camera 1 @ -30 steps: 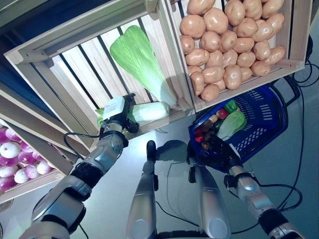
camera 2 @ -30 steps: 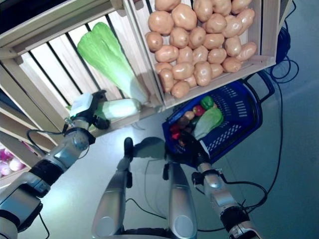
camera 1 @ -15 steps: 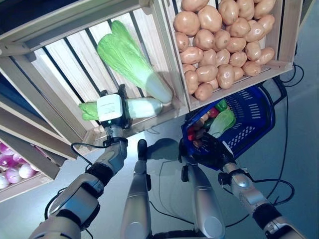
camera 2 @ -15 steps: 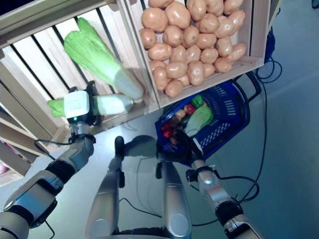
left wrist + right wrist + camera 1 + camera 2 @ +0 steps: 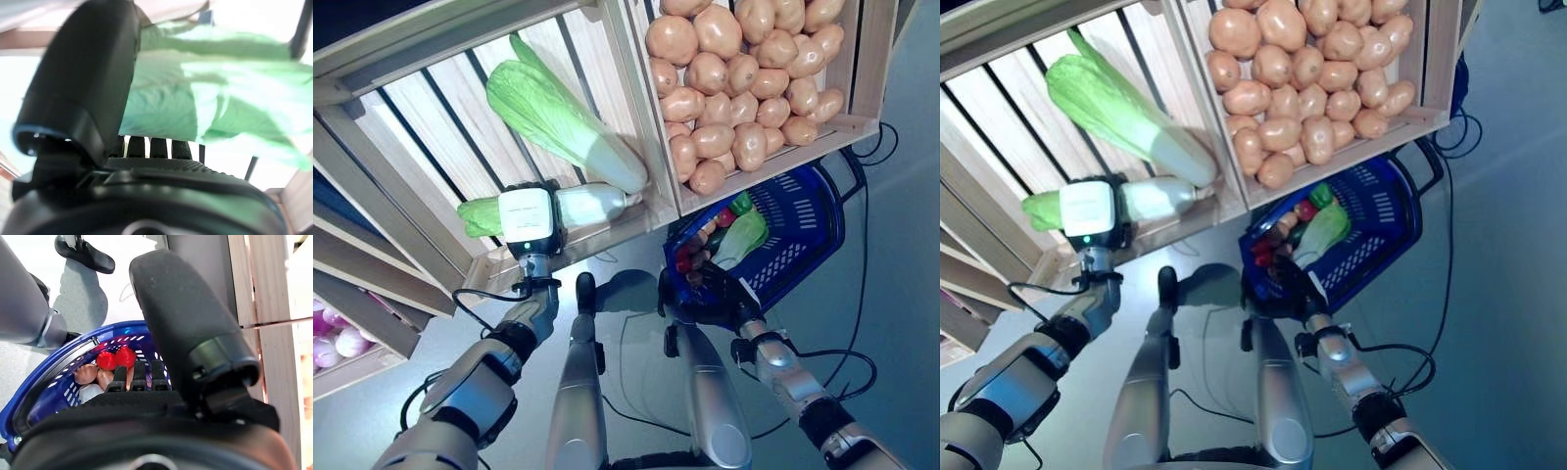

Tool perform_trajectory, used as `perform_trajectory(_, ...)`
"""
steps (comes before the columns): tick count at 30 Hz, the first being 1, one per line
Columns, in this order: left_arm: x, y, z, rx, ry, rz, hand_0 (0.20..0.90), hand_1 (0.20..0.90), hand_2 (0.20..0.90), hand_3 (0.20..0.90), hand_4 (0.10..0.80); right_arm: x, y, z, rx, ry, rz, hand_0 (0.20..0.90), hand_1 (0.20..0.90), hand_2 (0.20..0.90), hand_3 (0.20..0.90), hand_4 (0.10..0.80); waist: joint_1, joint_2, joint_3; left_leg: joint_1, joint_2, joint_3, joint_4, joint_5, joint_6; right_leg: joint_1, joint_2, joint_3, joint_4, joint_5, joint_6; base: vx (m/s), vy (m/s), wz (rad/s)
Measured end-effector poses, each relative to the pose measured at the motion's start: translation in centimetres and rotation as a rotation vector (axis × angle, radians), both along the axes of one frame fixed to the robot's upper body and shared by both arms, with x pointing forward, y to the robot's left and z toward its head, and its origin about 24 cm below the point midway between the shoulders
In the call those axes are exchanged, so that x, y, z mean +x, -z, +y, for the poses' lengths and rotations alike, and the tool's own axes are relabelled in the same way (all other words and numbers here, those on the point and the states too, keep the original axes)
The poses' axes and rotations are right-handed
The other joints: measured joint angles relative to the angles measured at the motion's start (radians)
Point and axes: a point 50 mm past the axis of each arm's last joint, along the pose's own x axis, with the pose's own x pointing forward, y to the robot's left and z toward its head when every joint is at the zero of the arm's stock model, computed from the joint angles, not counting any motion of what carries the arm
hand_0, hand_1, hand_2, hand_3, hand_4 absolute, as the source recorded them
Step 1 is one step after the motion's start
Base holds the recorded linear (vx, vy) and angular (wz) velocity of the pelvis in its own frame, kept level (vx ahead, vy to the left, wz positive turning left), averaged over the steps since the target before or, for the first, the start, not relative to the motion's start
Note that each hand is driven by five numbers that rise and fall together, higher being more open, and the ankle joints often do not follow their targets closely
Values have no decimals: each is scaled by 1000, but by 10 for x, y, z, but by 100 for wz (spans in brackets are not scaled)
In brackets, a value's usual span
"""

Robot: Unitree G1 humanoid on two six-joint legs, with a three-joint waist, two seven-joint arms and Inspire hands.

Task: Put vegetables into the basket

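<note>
In the slatted wooden crate (image 5: 431, 117) my left hand (image 5: 530, 217) is closing on a napa cabbage (image 5: 592, 204), white stem toward the potatoes and green leaves (image 5: 195, 98) past the fingers. A second, bigger cabbage (image 5: 558, 108) lies just behind it in the same crate. Lower right, my right hand (image 5: 717, 297) is open at the near rim of the blue basket (image 5: 808, 201), not gripping it. The basket holds a cabbage (image 5: 744, 233) and some red and brown vegetables (image 5: 700, 245).
A crate full of potatoes (image 5: 744, 78) sits right of the cabbage crate, directly above the basket. Purple onions (image 5: 337, 343) show in a lower crate at the far left. Grey floor lies beneath and to the right of the basket.
The whole picture has shifted, so the camera moved. My left hand has turned so its white back faces the camera, with more green leaf showing beside it. The right hand stays at the basket rim.
</note>
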Motion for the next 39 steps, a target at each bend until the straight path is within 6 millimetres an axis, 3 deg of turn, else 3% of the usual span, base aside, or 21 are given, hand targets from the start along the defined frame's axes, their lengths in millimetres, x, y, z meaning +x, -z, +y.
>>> perform_trajectory(9, -3, 6, 7, 38, 25, 22, 300, 300, 300, 300, 400, 1, 0, 6, 12, -8, -3, 900, 900, 900, 900, 800, 2, -6, 1, 37, 0, -1, -4, 0, 1, 40, 0, -2, -12, 10, -6, 3, 2, 0)
perform_trajectory(14, -17, 24, 11, -38, 64, 29, 300, 300, 300, 300, 400, -1, 2, 5, 11, 2, 4, 900, 900, 900, 900, 800, 8, -6, 1, 149, 2, -2, -26, 1, 0, 152, 1, -9, -31, 9, -6, 30, -5, -2)
perform_trajectory(18, -31, 26, 6, -160, 132, -55, 300, 300, 300, 300, 400, -9, 7, -1, 21, 51, 6, 900, 900, 900, 900, 800, 34, 6, 1, 248, 4, -5, -61, 0, -5, 245, -2, -12, -56, 5, 0, 70, 5, 0)
perform_trajectory(24, -65, 38, -5, -302, 214, -114, 300, 300, 300, 300, 400, -29, 9, -22, 69, 159, -1, 900, 900, 900, 900, 800, 64, 109, -11, 338, 3, -28, -115, 13, 4, 346, -6, -40, -110, 11, 0, 83, 19, 9)
perform_trajectory(30, -100, 39, -7, -436, 294, -62, 300, 300, 300, 300, 400, -43, -6, -41, 133, 211, -68, 900, 900, 900, 900, 800, 92, 202, -65, 446, 7, -47, -170, 11, 8, 487, -1, -66, -207, 18, 9, 120, 17, 12)
perform_trajectory(34, -114, 41, -8, -547, 351, 1, 300, 300, 300, 300, 400, -49, -14, -49, 231, 206, -95, 900, 900, 900, 900, 800, 107, 215, -133, 492, 6, -57, -192, 7, 12, 555, 1, -70, -267, 25, 18, 106, 4, 11)
perform_trajectory(39, -125, 54, -5, -688, 340, 134, 300, 300, 300, 300, 400, -62, -18, -45, 341, 132, -103, 900, 900, 900, 900, 800, 114, 185, -229, 530, 3, -60, -193, -11, 14, 633, 0, -93, -329, 29, 23, 76, 3, 11)
